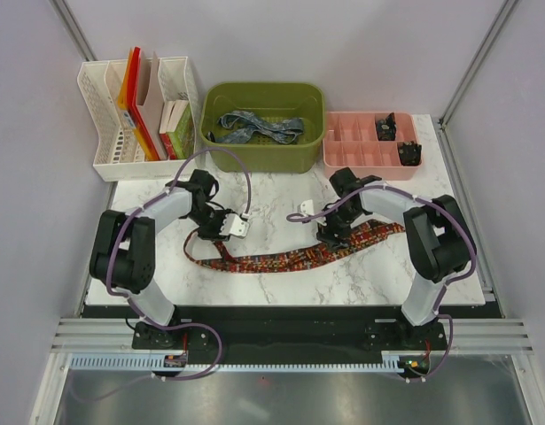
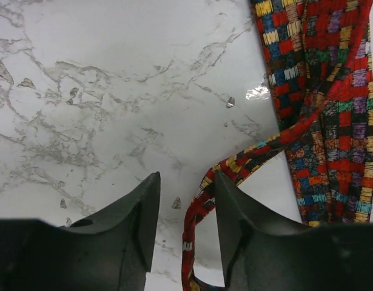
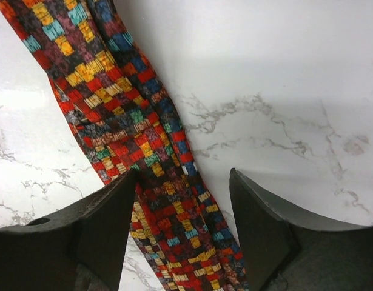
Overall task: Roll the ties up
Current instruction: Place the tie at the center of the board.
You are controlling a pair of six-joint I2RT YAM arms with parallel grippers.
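The red, orange and dark patterned tie [image 1: 281, 261] lies stretched across the marble table, narrow end at the left, wide end at the right. My left gripper [image 1: 221, 232] is open and low over the narrow end. In the left wrist view the thin strip [image 2: 195, 224] runs between my open left gripper [image 2: 186, 182] fingers, ungripped. My right gripper [image 1: 332, 237] is open over the wide part. In the right wrist view the tie [image 3: 113, 103] lies flat under my right gripper [image 3: 183, 179]. The blue-grey tie [image 1: 259, 127] lies crumpled in the green bin.
The green bin [image 1: 263, 161] stands at the back centre. A white file organizer [image 1: 108, 164] with folders is at the back left. A pink compartment tray [image 1: 352, 146] with small dark items [image 1: 385, 128] is at the back right.
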